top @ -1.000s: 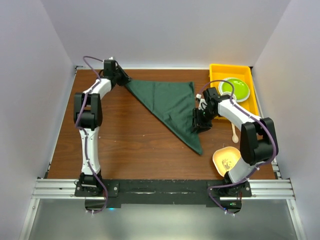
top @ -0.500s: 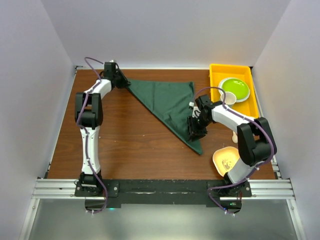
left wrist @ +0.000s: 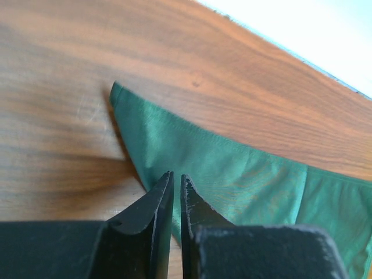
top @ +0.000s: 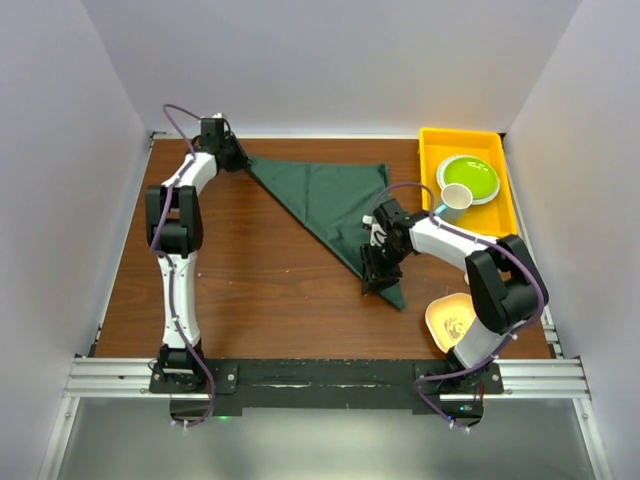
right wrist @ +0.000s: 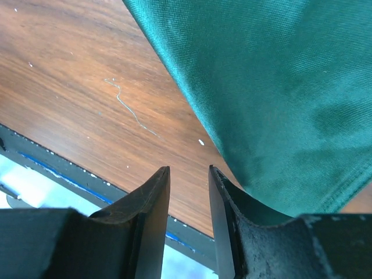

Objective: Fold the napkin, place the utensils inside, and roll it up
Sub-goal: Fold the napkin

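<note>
Open table left of napkin; tray blocks right.

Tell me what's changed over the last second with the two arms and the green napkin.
The right gripper moved across the near end of the napkin to its long left edge, leftward and closer to the bases; its jaws are open with nothing between them. The left gripper shifted slightly left, and the far-left corner lies free beyond its shut fingers. The napkin's near tip and the yellow tray stayed put.
</note>
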{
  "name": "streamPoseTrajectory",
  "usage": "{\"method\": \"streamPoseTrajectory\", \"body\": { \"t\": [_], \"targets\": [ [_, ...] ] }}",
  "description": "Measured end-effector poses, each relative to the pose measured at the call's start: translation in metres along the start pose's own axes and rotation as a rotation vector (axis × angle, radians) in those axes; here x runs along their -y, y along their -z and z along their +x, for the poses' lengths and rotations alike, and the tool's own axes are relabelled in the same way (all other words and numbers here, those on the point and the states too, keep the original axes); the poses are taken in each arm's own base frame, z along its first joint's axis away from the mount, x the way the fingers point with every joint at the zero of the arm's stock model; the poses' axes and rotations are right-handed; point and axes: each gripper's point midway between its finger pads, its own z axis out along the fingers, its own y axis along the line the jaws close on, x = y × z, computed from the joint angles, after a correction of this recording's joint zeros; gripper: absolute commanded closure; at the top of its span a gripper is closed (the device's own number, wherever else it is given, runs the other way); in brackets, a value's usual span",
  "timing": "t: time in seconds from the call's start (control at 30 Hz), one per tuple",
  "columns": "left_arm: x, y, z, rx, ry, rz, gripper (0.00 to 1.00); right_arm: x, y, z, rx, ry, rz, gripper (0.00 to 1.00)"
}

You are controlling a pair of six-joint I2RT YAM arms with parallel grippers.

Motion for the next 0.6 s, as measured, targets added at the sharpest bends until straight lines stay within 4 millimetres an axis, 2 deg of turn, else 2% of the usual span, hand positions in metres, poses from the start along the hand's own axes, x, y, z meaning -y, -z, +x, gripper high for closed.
{"method": "streamPoseTrajectory", "body": {
  "t": [0.07,0.13,0.23,0.3,0.47,0.6],
  "targets": [
    [0.003,0.002,-0.005,0.009,-0.012,0.007,0.82,-0.001,0.005,-0.003,0.001,-0.001,0.008,0.55],
    [0.005,0.002,-0.007,0.011,-0.015,0.013,0.80,-0.004,0.013,-0.014,0.026,0.005,0.017,0.51],
    [0.006,0.002,-0.006,0.010,-0.012,0.019,0.80,-0.004,0.024,-0.032,0.075,0.007,0.021,0.51],
    [0.008,0.002,-0.007,0.012,-0.008,0.027,0.80,0.003,0.028,-0.037,0.092,-0.006,0.033,0.51],
    [0.015,0.001,-0.012,0.020,0.013,0.053,0.80,0.023,0.032,-0.039,0.097,-0.051,0.078,0.55],
    [0.017,-0.003,-0.017,0.033,0.021,0.060,0.81,0.031,0.027,-0.029,0.071,-0.067,0.093,0.61]
  ]
}}
